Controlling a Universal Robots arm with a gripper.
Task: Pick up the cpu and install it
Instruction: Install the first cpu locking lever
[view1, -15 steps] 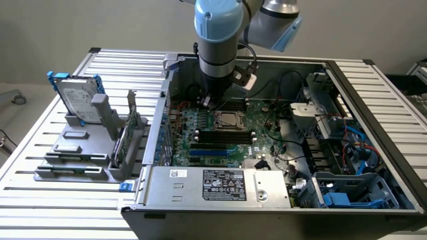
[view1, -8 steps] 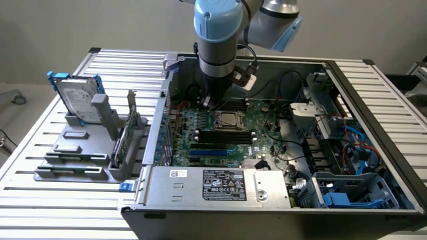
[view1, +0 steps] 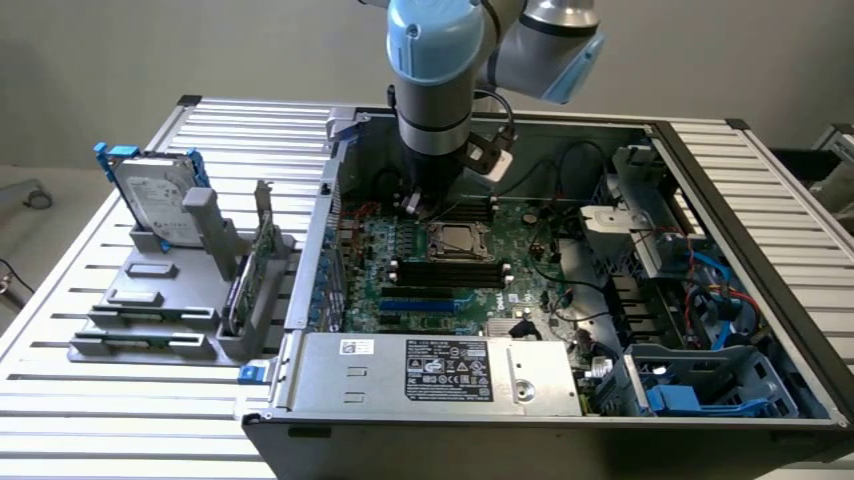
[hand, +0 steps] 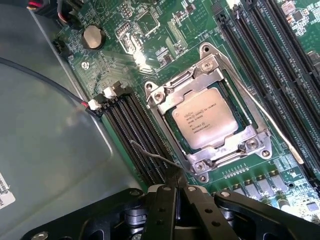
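Wrist view, cpu (hand: 205, 117) nr closed gripper (hand: 176, 186)

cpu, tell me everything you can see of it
The cpu is a small flat square chip with rounded corners. Its top is dull silver metal with lines of small dark print. It lies flat, face up, seated in the socket on the green motherboard inside the open case. The socket's metal frame surrounds it on all sides and seems to lap over its rim. Nothing else touches it. The gripper, shut, is beside the socket's corner, apart from the chip.
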